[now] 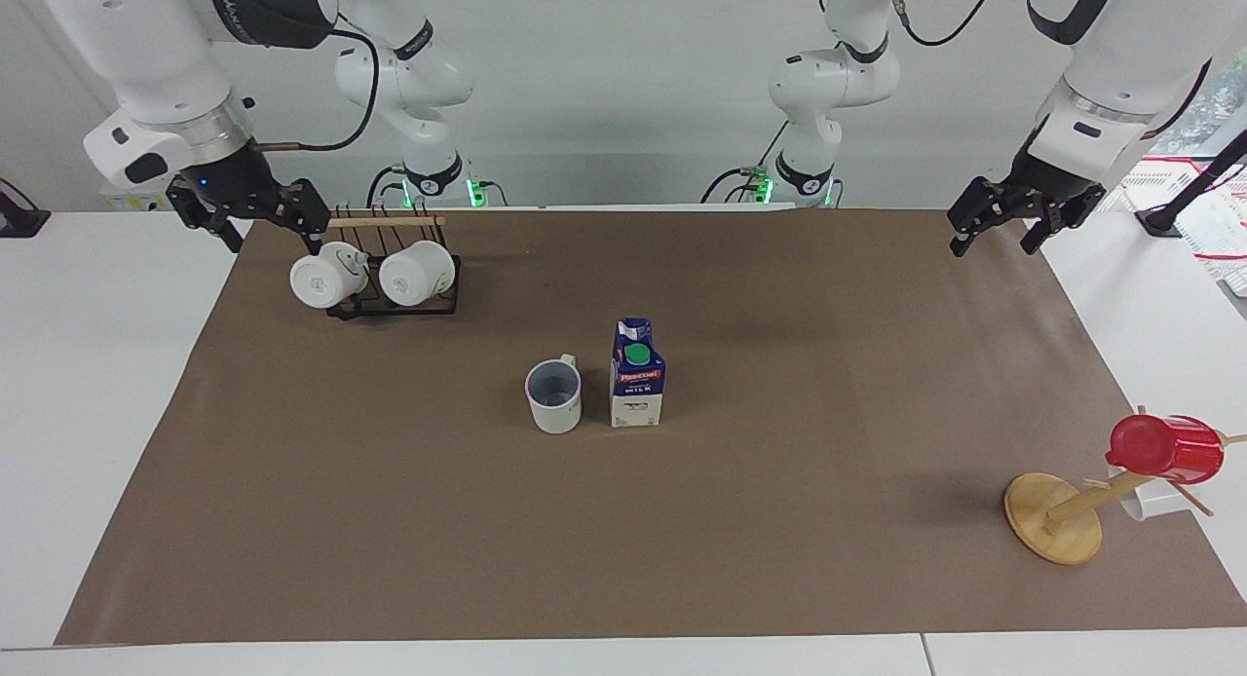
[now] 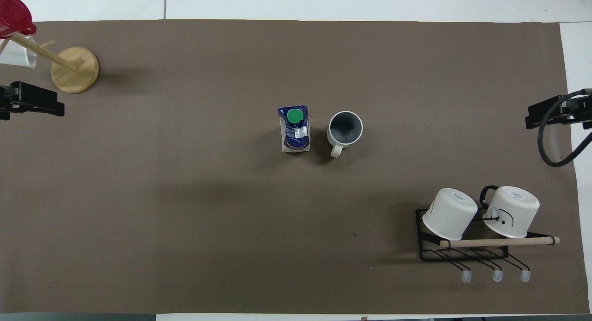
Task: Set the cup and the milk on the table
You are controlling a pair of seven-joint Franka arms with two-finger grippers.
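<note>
Milk, a small gable-top carton (image 1: 637, 386) with a dark blue top, white base and round green cap, stands upright near the middle of the matte brown sheet on the white table (image 1: 107, 384). Just beside it, toward the right arm's end, stands the small white ceramic cup (image 1: 553, 395) with a grey-blue inside, apart from the carton.

Both grippers hang empty with fingers spread wide. The right gripper (image 1: 261, 230) is over the sheet's edge beside a black wire rack (image 1: 395, 304) that carries two white mugs (image 1: 326, 277) tipped on their sides. The left gripper (image 1: 994, 242) is over the sheet's side edge at its own end. Nothing lies between the grippers and the carton or cup.

An upright wooden mug tree (image 1: 1057, 515) bearing a red cup (image 1: 1164, 449) stands farther from the robots, at the left arm's end.
</note>
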